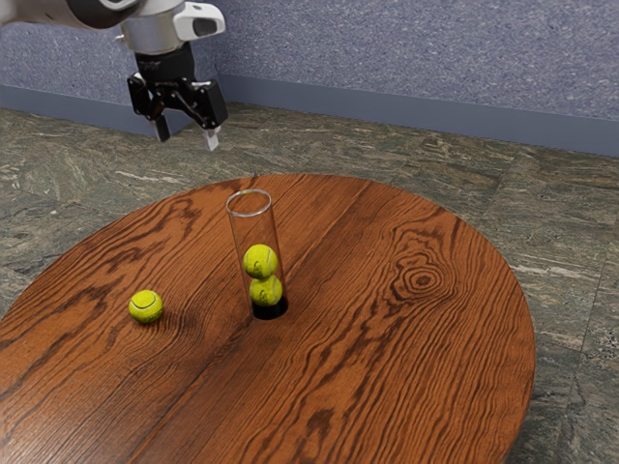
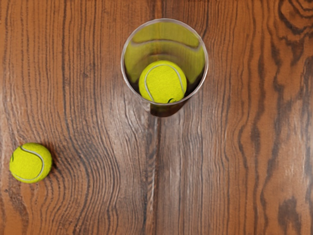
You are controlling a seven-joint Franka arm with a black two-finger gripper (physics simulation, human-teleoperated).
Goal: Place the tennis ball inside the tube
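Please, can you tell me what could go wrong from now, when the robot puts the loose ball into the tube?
The loose ball is round and nothing beside it holds it, so a touch off its middle could make it roll away. The tube stands tall and narrow, so a bump at its rim may tip it. Its mouth looks only somewhat wider than a ball, so a release off centre might leave the ball bouncing off the rim.

From the exterior view's upper left, a smooth white-and-grey arm point(image 1: 155, 33) holds its glossy black two-finger gripper point(image 1: 188, 143) pointing down, fingers point(image 1: 212, 140) apart.
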